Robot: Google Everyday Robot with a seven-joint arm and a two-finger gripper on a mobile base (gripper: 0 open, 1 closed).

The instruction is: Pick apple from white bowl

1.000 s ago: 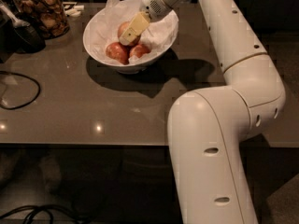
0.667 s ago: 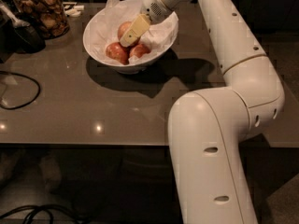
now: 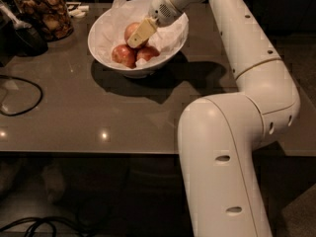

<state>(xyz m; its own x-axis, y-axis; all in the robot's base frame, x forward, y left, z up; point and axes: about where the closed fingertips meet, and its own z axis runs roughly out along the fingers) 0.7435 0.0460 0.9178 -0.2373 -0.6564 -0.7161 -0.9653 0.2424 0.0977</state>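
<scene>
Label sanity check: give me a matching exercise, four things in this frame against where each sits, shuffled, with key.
1. gripper
2. apple
3. glass jar
4. black cable

A. far left corner of the table
B. back of the white bowl, behind two redder apples
C. looped at the table's left edge
D. reaching into the bowl from the right, over the pale fruit

Pairs: 1-D, 2-B, 3-A, 4-C

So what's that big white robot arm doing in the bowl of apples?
The robot's arm reaches over the table, and its gripper is down inside the white bowl, right at the biggest, palest apple. It is there to pick that apple out. The apple sits in the bowl, not yet lifted, next to two smaller red apples. A jar of snacks stands farther back.
</scene>
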